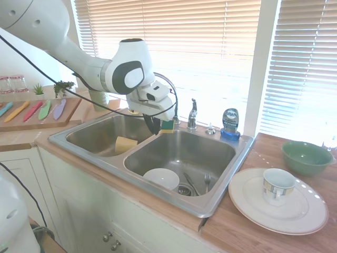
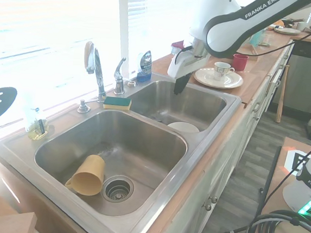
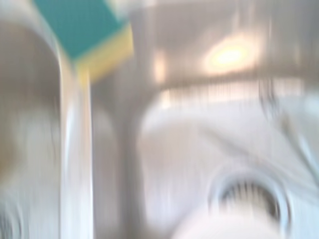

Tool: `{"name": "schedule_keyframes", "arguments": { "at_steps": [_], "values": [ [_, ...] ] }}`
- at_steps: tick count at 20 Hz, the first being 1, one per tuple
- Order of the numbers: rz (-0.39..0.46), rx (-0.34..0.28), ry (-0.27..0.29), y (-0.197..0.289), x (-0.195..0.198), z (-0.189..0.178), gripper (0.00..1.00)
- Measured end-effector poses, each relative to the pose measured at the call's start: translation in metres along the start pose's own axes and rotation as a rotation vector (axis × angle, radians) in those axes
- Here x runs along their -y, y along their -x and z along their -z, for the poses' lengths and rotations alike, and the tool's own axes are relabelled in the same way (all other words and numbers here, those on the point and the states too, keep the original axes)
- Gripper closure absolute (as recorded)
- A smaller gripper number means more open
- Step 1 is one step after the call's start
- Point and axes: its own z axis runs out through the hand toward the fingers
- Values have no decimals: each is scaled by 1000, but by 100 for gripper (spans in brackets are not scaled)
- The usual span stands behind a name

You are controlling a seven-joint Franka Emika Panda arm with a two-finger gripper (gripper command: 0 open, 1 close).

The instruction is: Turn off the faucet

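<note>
A double sink (image 2: 208, 133) is sitting in the counter (image 1: 253, 221) below the window. The faucet (image 2: 96, 67) is standing on the sink's back rim, above the divider between the two basins, with its lever handle (image 1: 192, 113) just beside it. A sponge (image 2: 117, 103) is lying on the back end of the divider. A soap bottle (image 1: 230, 123) is standing on the back rim behind the basin holding a bowl (image 1: 161, 178) and cutlery (image 1: 207, 181). A cup (image 2: 86, 176) is lying on its side in the other basin, beside the drain (image 2: 117, 189). The gripper (image 2: 179, 85) is hanging over the bowl's basin. A plate (image 1: 310, 216) carrying a mug (image 1: 277, 185) is sitting on the counter beside that basin.
</note>
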Motion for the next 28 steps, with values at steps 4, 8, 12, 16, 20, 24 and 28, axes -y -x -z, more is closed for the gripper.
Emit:
{"name": "schedule_keyframes", "arguments": {
  "at_steps": [4, 8, 12, 16, 20, 24, 28],
  "values": [
    [-12, -67, -93, -37, 45, -2, 100],
    [-54, -128, -155, -68, 98, -11, 100],
    [-87, -165, -194, -95, 149, -19, 100],
    [-128, -196, -196, -129, 180, -22, 100],
    [-151, -205, -182, -152, 194, -27, 100],
    [-168, -191, -163, -159, 195, -41, 100],
    [-172, -173, -145, -156, 193, -49, 100]
  ]
}}
